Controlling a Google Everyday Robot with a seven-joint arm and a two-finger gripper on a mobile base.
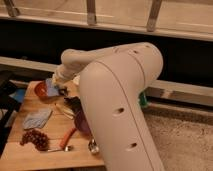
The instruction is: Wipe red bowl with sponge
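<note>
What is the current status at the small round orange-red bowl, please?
Gripper shut, beside the orange-red bowl. Light-blue sponge block on the gripper. Larger purple bowl nearby, not in the way.

The gripper [62, 90] hangs just beside the red bowl [41, 90] at the counter's [30, 157] far left corner. The arm [115, 100] blocks the right side. Bare wood runs along the near edge.

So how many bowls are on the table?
2. The red bowl sits at the table's far left corner, beside the gripper. The purple bowl is nearer the middle, half behind the robot's arm, which might hide more.
</note>
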